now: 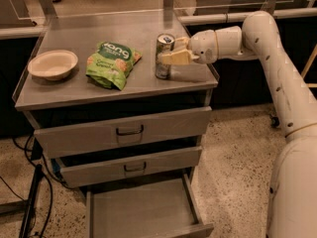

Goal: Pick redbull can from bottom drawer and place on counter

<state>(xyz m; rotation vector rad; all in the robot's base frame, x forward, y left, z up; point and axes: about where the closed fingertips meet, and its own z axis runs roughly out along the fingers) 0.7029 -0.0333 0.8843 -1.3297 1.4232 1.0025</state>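
The redbull can stands upright on the counter, near its right front edge. My gripper reaches in from the right at can height. Its two pale fingers sit on either side of the can's upper half, opening around it. The bottom drawer is pulled open below, and its grey floor is bare.
A green snack bag lies left of the can, and a cream bowl stands at the counter's left end. The two upper drawers are closed. Cables lie on the floor to the left. My arm arches over the cabinet's right side.
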